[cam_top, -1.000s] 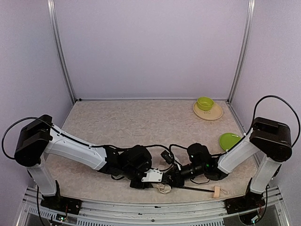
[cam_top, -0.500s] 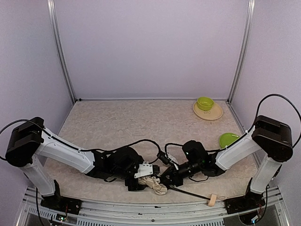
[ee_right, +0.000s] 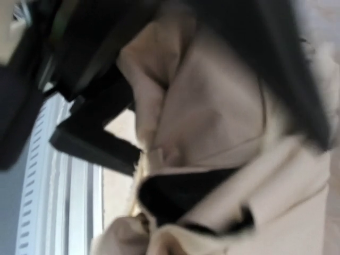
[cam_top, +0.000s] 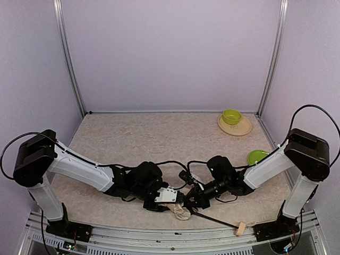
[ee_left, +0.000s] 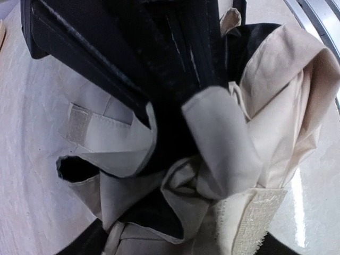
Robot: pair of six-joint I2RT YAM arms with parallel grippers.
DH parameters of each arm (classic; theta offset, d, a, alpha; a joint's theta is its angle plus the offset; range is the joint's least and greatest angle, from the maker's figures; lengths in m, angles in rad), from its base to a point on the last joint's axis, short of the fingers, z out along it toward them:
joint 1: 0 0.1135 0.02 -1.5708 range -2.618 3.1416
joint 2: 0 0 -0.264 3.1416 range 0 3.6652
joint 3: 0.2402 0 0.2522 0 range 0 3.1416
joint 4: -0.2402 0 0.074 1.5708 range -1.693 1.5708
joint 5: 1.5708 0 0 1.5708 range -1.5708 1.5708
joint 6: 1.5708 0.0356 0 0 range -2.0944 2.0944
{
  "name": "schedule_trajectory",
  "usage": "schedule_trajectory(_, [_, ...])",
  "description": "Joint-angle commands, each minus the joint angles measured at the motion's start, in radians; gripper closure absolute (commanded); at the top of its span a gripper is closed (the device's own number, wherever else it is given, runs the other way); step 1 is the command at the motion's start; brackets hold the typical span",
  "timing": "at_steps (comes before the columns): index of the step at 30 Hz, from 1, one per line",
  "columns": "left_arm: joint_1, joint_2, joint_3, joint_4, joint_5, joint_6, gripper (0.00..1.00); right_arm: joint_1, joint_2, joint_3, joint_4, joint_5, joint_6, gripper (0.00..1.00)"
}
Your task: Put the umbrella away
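Since a second ago the umbrella [cam_top: 181, 212] has stayed at the near edge of the tabletop [cam_top: 149, 138], midway along. Right gripper [cam_top: 194, 201] is closed beside it; whether the left gripper [cam_top: 171, 197] is spread or closed I cannot tell. Floppy cloth would probably slip, so the stiff shaft [cam_top: 218, 220] looks the better hold.

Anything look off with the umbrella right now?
Yes. The umbrella is a crumpled wad of fabric, not wrapped around the shaft, and its fastening strap hangs loose. The handle lies right at the table's front edge.
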Motion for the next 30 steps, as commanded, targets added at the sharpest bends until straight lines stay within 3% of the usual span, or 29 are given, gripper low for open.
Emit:
schedule_trajectory(1, [0.001,0.069,-0.005,-0.144,0.03,0.076,0.5,-0.034,0.01,-0.046,-0.199,0.037,0.0,0.96])
schedule_trajectory(5, [-0.009,0.072,-0.024,-0.135,0.008,0.084,0.57,-0.046,-0.063,0.021,-0.356,0.112,-0.026,0.72])
schedule_trajectory(9, [-0.032,0.096,-0.044,-0.111,-0.033,0.098,0.62,-0.062,-0.199,0.098,-0.543,0.194,-0.06,0.57])
schedule_trajectory(15, [-0.066,0.116,-0.06,-0.095,-0.089,0.123,0.73,-0.125,-0.387,0.172,-0.832,0.398,-0.071,0.51])
schedule_trajectory(18, [-0.085,0.103,-0.095,-0.061,-0.138,0.147,0.82,-0.161,-0.434,0.181,-0.853,0.547,-0.013,0.45])
schedule_trajectory(20, [-0.097,0.099,-0.105,-0.049,-0.164,0.155,0.86,-0.195,-0.434,0.168,-0.805,0.589,0.051,0.45])
schedule_trajectory(23, [-0.108,0.101,-0.109,-0.039,-0.173,0.158,0.86,-0.229,-0.38,0.15,-0.751,0.643,0.172,0.52])
schedule_trajectory(27, [-0.116,0.115,-0.104,-0.045,-0.185,0.156,0.86,-0.231,-0.23,0.155,-0.674,0.551,0.31,0.64])
schedule_trajectory(30, [-0.121,0.121,-0.098,-0.044,-0.18,0.154,0.86,-0.228,-0.162,0.132,-0.595,0.493,0.401,0.66])
